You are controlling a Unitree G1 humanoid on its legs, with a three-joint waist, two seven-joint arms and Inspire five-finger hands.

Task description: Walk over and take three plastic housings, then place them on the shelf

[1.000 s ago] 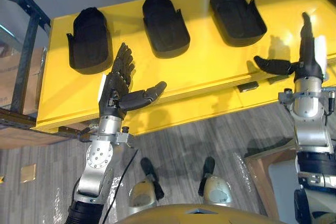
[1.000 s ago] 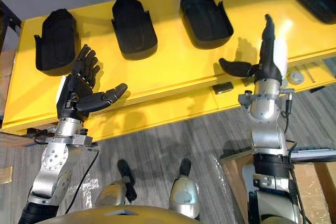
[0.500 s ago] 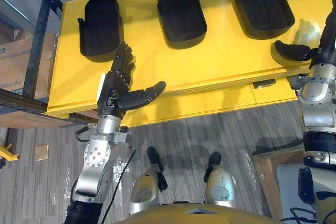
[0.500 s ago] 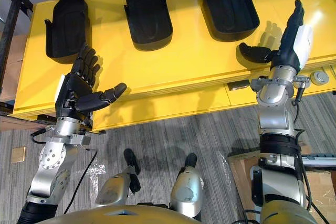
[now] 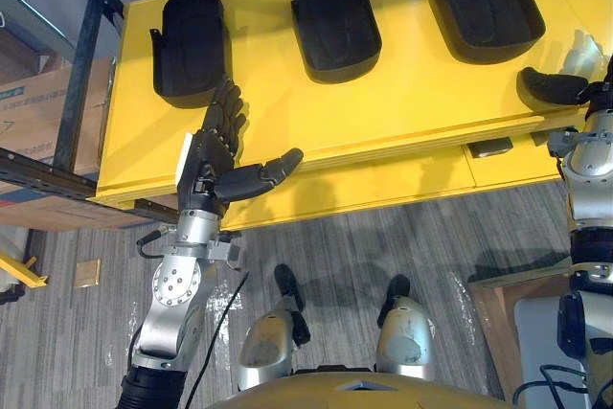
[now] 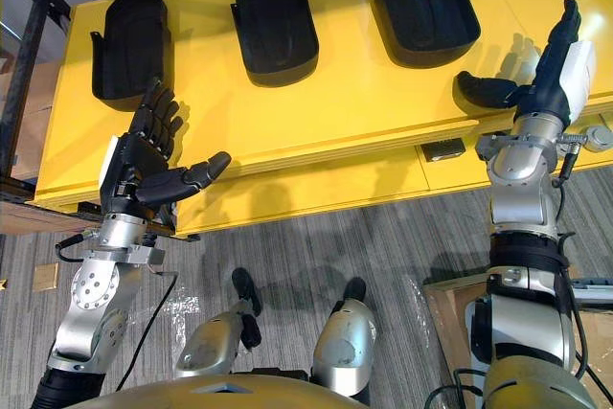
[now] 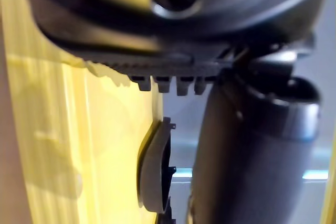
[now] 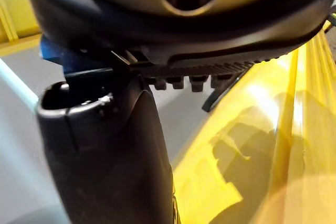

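Note:
Three black plastic housings lie in a row on the yellow table (image 5: 412,102): one at the left (image 5: 189,42), one in the middle (image 5: 332,16), one at the right (image 5: 482,2). My left hand (image 5: 215,155) hovers over the table's front edge, just below the left housing, fingers straight and thumb spread, holding nothing. My right hand (image 6: 551,74) stands at the front edge on the right, below the right housing, fingers straight up and thumb out, empty too. One housing's edge (image 7: 152,174) shows past the left hand in the left wrist view.
A dark metal shelf frame (image 5: 81,74) stands to the left of the table, with cardboard boxes (image 5: 38,126) behind it. A wooden crate (image 6: 450,328) sits on the grey floor at the lower right. A small grey plate (image 5: 490,148) hangs on the table's front face.
The camera has shifted, so the table and housings sit higher and further right in the picture. Both hands keep their open pose.

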